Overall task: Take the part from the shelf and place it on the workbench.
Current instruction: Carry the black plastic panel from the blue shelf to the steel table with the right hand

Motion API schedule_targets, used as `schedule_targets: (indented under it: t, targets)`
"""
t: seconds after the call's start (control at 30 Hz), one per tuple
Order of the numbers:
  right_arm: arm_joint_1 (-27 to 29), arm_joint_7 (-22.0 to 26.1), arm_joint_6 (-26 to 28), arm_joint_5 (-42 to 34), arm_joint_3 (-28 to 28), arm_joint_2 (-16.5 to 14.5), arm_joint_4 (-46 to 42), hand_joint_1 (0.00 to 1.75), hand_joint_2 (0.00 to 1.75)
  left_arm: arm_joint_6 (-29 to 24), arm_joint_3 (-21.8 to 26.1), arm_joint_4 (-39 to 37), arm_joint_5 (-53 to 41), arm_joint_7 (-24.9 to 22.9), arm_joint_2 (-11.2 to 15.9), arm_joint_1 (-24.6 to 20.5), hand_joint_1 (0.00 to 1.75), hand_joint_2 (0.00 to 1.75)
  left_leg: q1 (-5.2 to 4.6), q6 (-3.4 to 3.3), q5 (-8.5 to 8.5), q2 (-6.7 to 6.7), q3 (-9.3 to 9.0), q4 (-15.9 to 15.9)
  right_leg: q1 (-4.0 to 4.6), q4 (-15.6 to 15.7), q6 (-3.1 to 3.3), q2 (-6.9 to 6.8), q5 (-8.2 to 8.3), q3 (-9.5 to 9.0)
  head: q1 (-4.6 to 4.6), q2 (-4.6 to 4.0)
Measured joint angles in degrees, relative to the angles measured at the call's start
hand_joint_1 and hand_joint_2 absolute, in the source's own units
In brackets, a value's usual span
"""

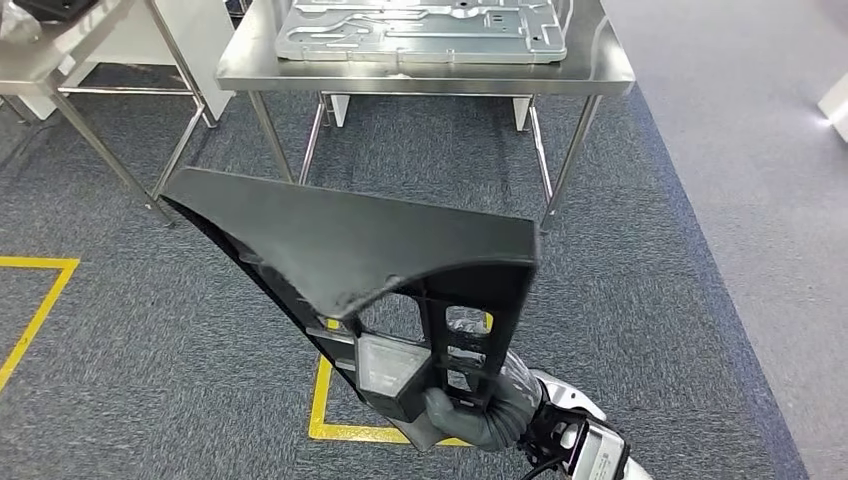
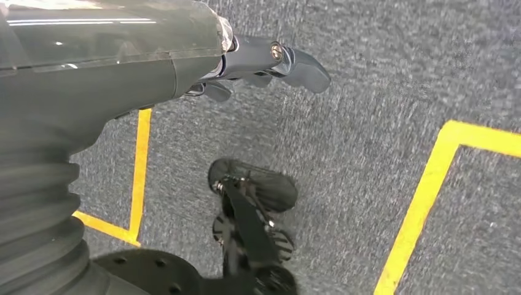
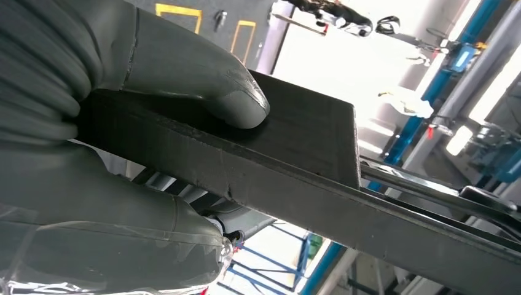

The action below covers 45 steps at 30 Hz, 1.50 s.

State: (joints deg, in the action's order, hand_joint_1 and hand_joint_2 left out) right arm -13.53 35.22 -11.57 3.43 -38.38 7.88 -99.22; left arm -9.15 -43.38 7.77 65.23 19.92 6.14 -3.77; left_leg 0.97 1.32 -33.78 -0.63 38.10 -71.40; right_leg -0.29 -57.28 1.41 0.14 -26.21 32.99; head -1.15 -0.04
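One black part is held up over the grey carpet, in front of the steel table; the right robot hand grips its lower end. Left robot hand holds nothing, its fingers slightly apart.

The part, a black, roughly triangular plastic panel with cut-out windows, is held tilted above the carpet, near the steel workbench.
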Motion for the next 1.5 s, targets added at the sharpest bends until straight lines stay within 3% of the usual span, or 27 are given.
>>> schedule_targets:
  t: [0.03,0.07,0.13,0.2,0.23,0.37,0.43,0.53,0.57,0.6,0.67,0.73,0.77,0.83,0.87,0.93,1.0,1.07,1.1,1.13,1.2,1.23,1.27,1.37,1.4,1.43,1.5]
  targets:
    - [0.08,-0.02,0.08,0.03,0.00,0.02,0.01,1.71,1.75,0.12,-0.03,0.00,0.02,0.03,0.03,0.15,0.00,1.75,0.00,0.06,-0.24,0.05,1.45,-2.31,0.07,-0.06,0.05,0.20,-0.21,-0.20,-0.01,0.00]
    - [0.13,-0.03,0.12,0.07,0.00,0.04,0.01,1.71,1.75,0.20,-0.05,-0.01,0.04,0.07,0.03,0.27,0.00,1.75,0.00,0.09,0.64,0.05,1.91,-2.52,0.11,-0.14,0.01,0.42,-0.46,-0.46,-0.01,0.00]
    - [0.17,-0.01,0.21,0.10,0.00,0.04,0.00,1.71,1.75,0.26,-0.09,-0.01,0.11,0.15,0.09,0.35,0.00,1.75,0.04,-0.02,4.91,0.08,-0.31,3.36,0.08,-0.38,-0.26,0.78,-1.15,-1.22,-0.01,0.00]
    - [0.14,0.02,0.29,0.13,0.00,0.06,-0.04,1.71,1.75,0.27,-0.11,-0.02,0.18,0.24,0.25,0.28,0.00,1.75,-0.09,-0.47,7.36,0.28,-3.34,9.98,0.24,-0.70,-0.80,1.00,-1.91,-1.73,0.00,0.00]
    - [0.13,0.03,0.32,0.14,0.00,0.07,-0.07,1.71,1.75,0.27,-0.13,-0.02,0.20,0.28,0.30,0.23,0.00,1.75,-0.17,-0.79,7.50,0.38,-4.17,11.80,0.30,-0.78,-1.12,1.06,-2.17,-1.84,-0.03,0.00]
    - [0.06,0.00,0.46,0.19,0.01,0.10,-0.24,1.71,1.75,0.32,-0.18,-0.02,0.24,0.36,0.33,0.19,0.00,1.75,-0.13,-2.23,6.54,0.41,-5.46,12.97,0.28,-2.31,-2.33,0.94,-2.51,-1.61,-0.14,0.00]
    - [-0.01,0.00,0.64,0.20,0.02,0.10,-0.40,1.71,1.75,0.34,-0.19,-0.02,0.28,0.36,0.33,0.16,0.00,1.75,-0.02,-2.76,6.08,0.35,-6.56,13.36,0.06,-7.30,-2.89,0.59,-3.92,1.18,-0.27,0.00]
    - [0.25,0.00,0.96,0.26,0.02,0.15,-0.47,1.71,1.75,0.34,-0.21,-0.02,0.36,0.36,0.33,0.19,0.00,1.75,-0.04,-2.92,4.91,0.32,-7.88,13.45,-0.10,-16.85,-3.27,0.44,-6.71,8.39,-0.34,0.00]
    - [0.38,-0.01,1.03,0.29,0.02,0.18,-0.47,1.71,1.75,0.35,-0.21,-0.02,0.37,0.36,0.33,0.26,0.00,1.75,-0.04,-2.87,4.38,0.34,-8.53,13.45,-0.09,-17.40,-3.20,0.43,-6.38,9.70,-0.35,0.00]
    - [0.46,-0.01,1.10,0.33,0.02,0.19,-0.47,1.71,1.75,0.37,-0.21,-0.02,0.38,0.37,0.33,0.32,0.00,1.75,-0.04,-2.80,3.79,0.35,-9.34,13.47,-0.06,-15.92,-3.01,0.40,-4.94,9.96,-0.35,0.00]
    - [0.50,0.06,1.21,0.43,0.03,0.21,-0.46,1.71,1.75,0.42,-0.25,-0.02,0.39,0.41,0.32,0.36,0.00,1.75,-0.04,-2.58,2.50,0.35,-11.00,13.56,0.18,-8.72,-2.29,0.18,0.61,8.34,-0.38,0.00]
    - [0.55,0.13,1.29,0.58,0.04,0.26,-0.45,1.71,1.75,0.45,-0.36,-0.02,0.38,0.51,0.26,0.21,0.00,1.75,-0.13,-2.07,1.40,0.35,-12.02,13.91,0.71,-3.23,-1.59,-0.14,4.05,6.95,-0.28,0.00]
    - [0.61,0.14,1.33,0.70,0.05,0.30,-0.44,1.71,1.75,0.47,-0.45,-0.02,0.38,0.57,0.23,0.15,0.00,1.75,-0.18,-1.75,1.16,0.31,-12.43,14.08,0.89,-2.08,-1.33,-0.17,4.49,6.69,-0.20,0.00]
    - [0.75,0.13,1.64,1.27,0.08,0.34,-0.49,1.71,1.75,0.55,-0.64,-0.02,0.37,0.66,0.21,-0.04,0.00,1.75,-0.26,-1.13,1.18,0.16,-13.18,14.18,0.82,-1.52,-0.81,0.08,3.76,5.85,-0.06,0.00]
    - [0.78,0.08,1.91,1.76,0.09,0.37,-0.52,1.71,1.75,0.59,-0.73,-0.02,0.37,0.68,0.22,-0.07,0.00,1.75,-0.24,-0.96,1.37,0.14,-13.25,13.27,0.71,-1.15,-0.50,0.19,3.49,5.14,-0.03,0.00]
    - [0.77,-0.28,2.58,3.06,0.08,0.38,-0.58,1.71,1.75,0.69,-0.91,-0.02,0.38,0.72,0.24,-0.28,0.00,1.75,-0.15,-0.68,0.93,0.21,-10.71,8.20,0.58,-0.77,0.10,0.07,2.66,3.58,0.06,0.00]
    - [0.81,-0.92,3.08,4.31,0.06,0.38,-0.57,1.71,1.75,0.84,-1.08,-0.02,0.45,0.74,0.25,-0.30,0.00,1.75,-0.12,-0.39,-1.77,0.27,-5.80,0.85,0.68,-0.69,0.45,-0.24,1.43,2.23,0.13,0.00]
    - [0.93,-1.40,3.30,5.04,0.02,0.38,-0.55,1.71,1.75,0.95,-1.16,-0.02,0.60,0.73,0.26,0.02,0.00,1.75,-0.11,-0.17,-4.72,0.26,-2.00,-2.22,0.75,-0.71,0.53,-0.46,-0.01,0.53,0.13,0.00]
    - [0.97,-1.56,3.33,5.21,0.00,0.38,-0.54,1.71,1.75,0.97,-1.18,-0.02,0.67,0.73,0.27,0.16,0.00,1.75,-0.11,-0.17,-4.60,0.26,-1.22,-1.16,0.77,-0.72,0.46,-0.50,-0.80,-0.51,0.13,0.00]
    - [0.99,-1.68,3.34,5.23,-0.03,0.38,-0.54,1.71,1.75,0.97,-1.20,-0.02,0.73,0.73,0.29,0.28,0.00,1.75,-0.11,-0.24,-2.83,0.25,-1.10,1.39,0.77,-0.73,0.33,-0.58,-1.61,-1.63,0.13,0.00]
    - [1.03,-1.70,3.33,4.80,-0.08,0.38,-0.49,1.71,1.75,0.96,-1.21,-0.07,0.91,0.73,0.34,0.49,0.00,1.75,-0.24,-0.64,3.87,0.17,-1.38,7.79,0.81,-0.87,-0.09,-0.75,-3.21,-3.41,0.08,-0.01]
    - [1.03,-1.57,3.32,4.39,-0.10,0.37,-0.46,1.71,1.75,0.95,-1.22,-0.12,1.05,0.71,0.37,0.57,0.00,1.75,-0.42,-0.97,6.57,0.12,-1.49,9.93,0.83,-0.95,-0.38,-0.84,-3.86,-3.84,0.04,-0.01]
    - [1.02,-1.42,3.30,4.03,-0.11,0.37,-0.45,1.71,1.75,0.94,-1.22,-0.17,1.20,0.70,0.38,0.64,0.00,1.75,-0.59,-1.38,8.25,0.10,-1.48,11.13,0.81,-1.05,-0.71,-0.88,-4.26,-4.10,0.01,-0.01]
    - [0.82,-1.04,3.21,3.52,-0.10,0.36,-0.52,1.71,1.75,0.91,-1.23,-0.21,1.42,0.72,0.36,0.52,0.00,1.75,-0.64,-2.58,8.34,0.25,-2.46,12.05,0.68,-2.07,-1.76,-0.78,-4.39,-4.27,-0.01,0.00]
    - [0.68,-0.97,3.16,3.40,-0.09,0.36,-0.56,1.71,1.75,0.91,-1.23,-0.21,1.45,0.74,0.36,0.42,0.00,1.75,-0.54,-2.90,8.10,0.31,-3.12,12.34,0.61,-3.72,-2.07,-0.71,-4.36,-3.49,-0.04,0.01]
    - [0.54,-0.94,3.11,3.28,-0.08,0.36,-0.59,1.71,1.75,0.91,-1.23,-0.21,1.50,0.76,0.37,0.30,0.00,1.75,-0.43,-3.15,7.82,0.40,-3.81,12.58,0.47,-6.38,-2.40,-0.64,-4.68,-1.95,-0.07,0.01]
    - [0.45,-0.99,3.02,3.15,-0.07,0.36,-0.60,1.71,1.75,0.91,-1.23,-0.21,1.58,0.78,0.38,0.16,0.00,1.75,-0.37,-3.43,6.89,0.55,-4.97,12.75,0.11,-13.33,-2.98,-0.51,-6.67,2.95,-0.10,0.00]
